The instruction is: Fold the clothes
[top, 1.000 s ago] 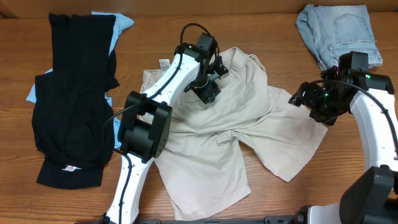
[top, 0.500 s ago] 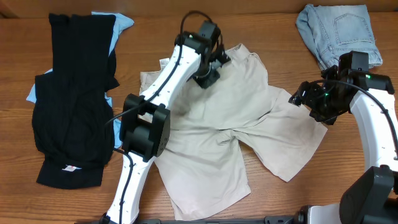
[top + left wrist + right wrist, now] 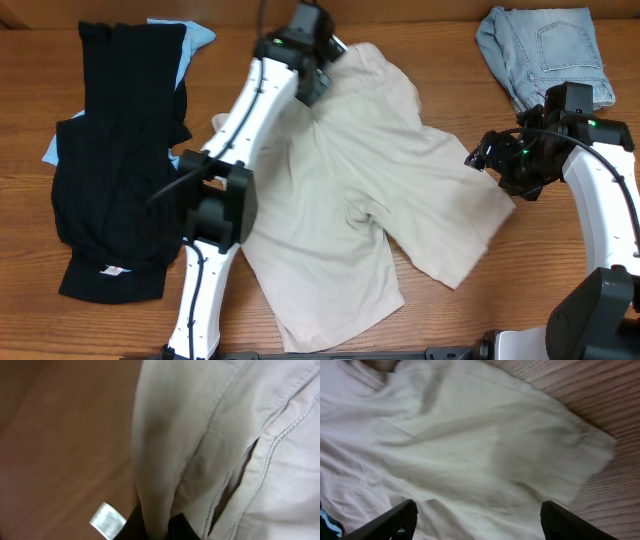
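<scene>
The left gripper (image 3: 313, 85) has swung toward the far edge of the bench (image 3: 440, 60) since the earlier frame, dragging the waistband of the beige shorts (image 3: 370, 190) with it. It is clamped tight on that fold of cloth, probably to stretch the garment flat for folding. The right gripper (image 3: 487, 158) hangs with its jaws apart just over the nearest leg, seemingly ready to take the hem, while the black garment (image 3: 115, 150) and denim shorts (image 3: 545, 50) lie aside.
</scene>
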`<action>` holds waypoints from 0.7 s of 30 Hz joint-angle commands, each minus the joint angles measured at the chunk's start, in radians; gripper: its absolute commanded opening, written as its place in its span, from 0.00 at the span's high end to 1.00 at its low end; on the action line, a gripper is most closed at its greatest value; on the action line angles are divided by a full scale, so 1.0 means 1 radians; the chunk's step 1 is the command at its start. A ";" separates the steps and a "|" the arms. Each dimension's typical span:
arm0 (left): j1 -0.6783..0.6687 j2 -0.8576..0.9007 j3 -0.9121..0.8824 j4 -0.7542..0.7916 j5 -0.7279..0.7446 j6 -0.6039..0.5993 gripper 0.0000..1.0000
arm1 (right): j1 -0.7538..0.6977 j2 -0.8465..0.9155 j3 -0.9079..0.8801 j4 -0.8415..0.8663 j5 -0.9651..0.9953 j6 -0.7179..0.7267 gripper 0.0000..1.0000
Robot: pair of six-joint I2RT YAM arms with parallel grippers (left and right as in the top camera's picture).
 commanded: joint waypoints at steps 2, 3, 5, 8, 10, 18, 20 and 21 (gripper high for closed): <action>0.078 0.008 0.028 0.070 -0.007 -0.014 0.93 | 0.000 -0.012 0.018 0.016 0.009 -0.003 0.18; 0.085 0.008 0.028 0.077 -0.005 -0.014 0.89 | 0.001 -0.012 0.018 0.021 0.009 -0.003 0.18; 0.097 0.009 0.028 0.084 -0.005 -0.014 0.60 | 0.002 -0.012 0.018 0.036 0.009 -0.003 0.18; 0.106 0.008 0.028 0.081 -0.010 -0.046 0.00 | 0.013 -0.012 0.018 0.060 0.009 -0.004 0.17; 0.113 0.008 0.029 0.077 -0.040 -0.138 0.00 | 0.029 -0.012 0.018 0.067 0.008 -0.004 0.17; 0.163 -0.003 0.231 -0.296 -0.050 -0.356 0.00 | 0.235 -0.011 0.011 0.055 0.006 0.003 0.17; 0.170 -0.003 0.309 -0.409 -0.050 -0.356 0.00 | 0.313 -0.009 -0.011 0.065 0.010 0.018 0.17; 0.172 -0.003 0.344 -0.456 -0.050 -0.356 0.00 | 0.351 -0.008 -0.026 0.072 0.014 0.032 0.16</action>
